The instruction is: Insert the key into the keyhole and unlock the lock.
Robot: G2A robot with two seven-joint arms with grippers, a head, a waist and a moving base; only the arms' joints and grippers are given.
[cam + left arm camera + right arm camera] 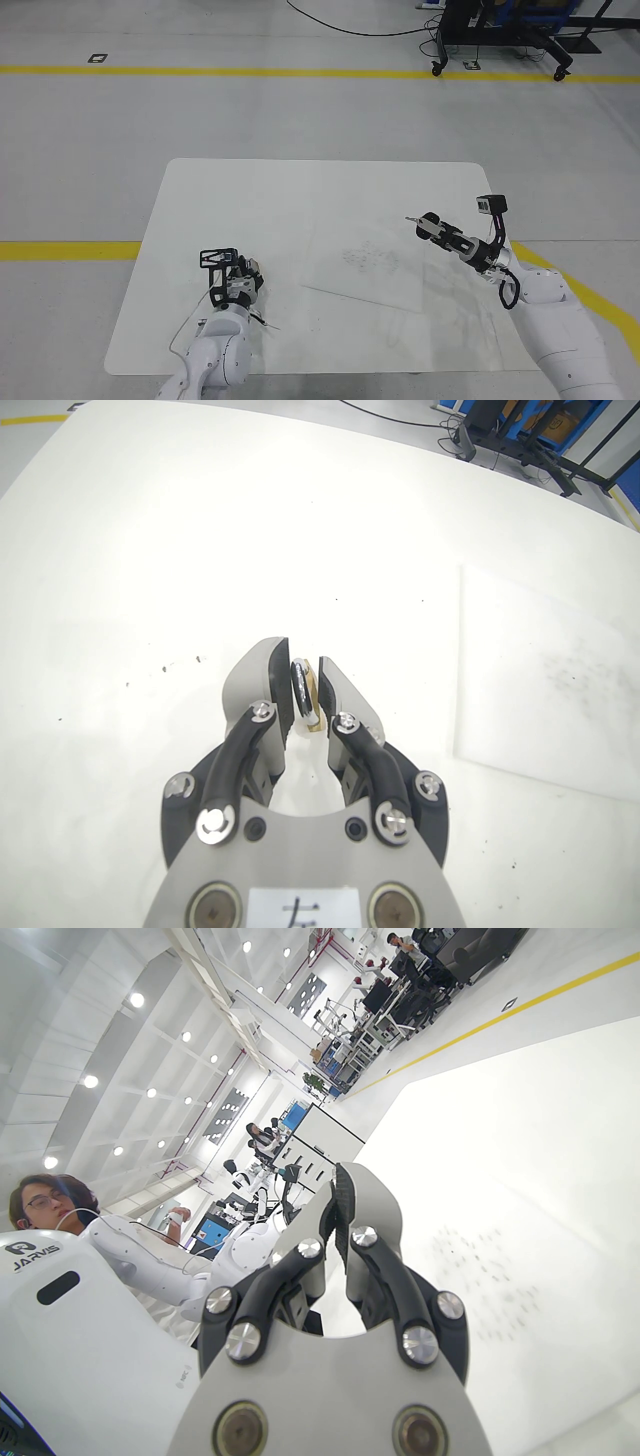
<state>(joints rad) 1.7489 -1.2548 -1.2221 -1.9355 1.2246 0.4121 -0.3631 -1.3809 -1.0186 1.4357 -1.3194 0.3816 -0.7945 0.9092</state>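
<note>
Two hands are at work over a white counter point(300, 200). Nearest the robot, at the counter's front left, the left hand point(301, 654) is opening slightly around the lock point(305, 696). The lock's steel loop stands edge-on between the ribbed pads point(281, 680) and its brass body sits just behind. The pads are a little apart, loose about the lock. From above, this hand point(243, 272) covers the lock, and I cannot tell whether the lock touches the counter or is lifted off it. The keyhole cannot be made out.

Farther out and well apart, on the right side, the right hand point(428, 226) hangs above the counter and points inward. Its pads point(343, 1200) are pressed together at the tips, with a gap between them lower down. A thin sliver pokes from its tip, which I take to be the key point(410, 219); the rest of it is hidden between the pads.

Between the two hands a thin pale sheet point(370, 265) with faint grey smudges lies flat on the counter. Beyond the counter is grey floor with a yellow line point(200, 70), and a dark wheeled rack point(500, 35) is cut off at the far edge.
</note>
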